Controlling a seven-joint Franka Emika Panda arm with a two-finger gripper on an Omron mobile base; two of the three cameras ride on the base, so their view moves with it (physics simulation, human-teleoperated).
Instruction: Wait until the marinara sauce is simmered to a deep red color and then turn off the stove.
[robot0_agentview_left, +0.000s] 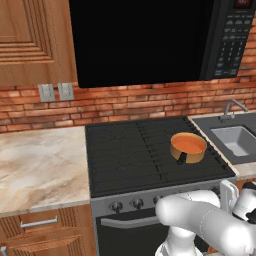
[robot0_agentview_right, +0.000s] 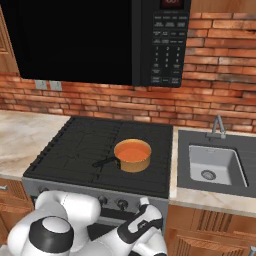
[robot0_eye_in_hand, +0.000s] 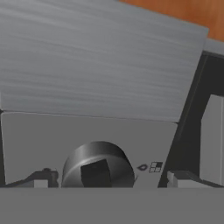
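The marinara sauce (robot0_agentview_left: 188, 143) sits orange in its copper saucepan (robot0_agentview_right: 133, 156) on the stove's (robot0_agentview_left: 130, 152) right burner. The open fingers (robot0_eye_in_hand: 41, 179) straddle a knob (robot0_eye_in_hand: 98, 166); hold off closing and turning until the sauce looks deep red.

We see marinara sauce (robot0_agentview_left: 188, 143), a smooth orange disc inside a small copper saucepan (robot0_agentview_right: 133, 155) with short dark handle, upright on the front right of the stove (robot0_agentview_left: 130, 150), a black gas cooktop with steel knob panel

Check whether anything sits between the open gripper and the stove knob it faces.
Nothing visible does. In the hand view the knob sits directly between the fingertips of the open gripper, against the stove front panel.
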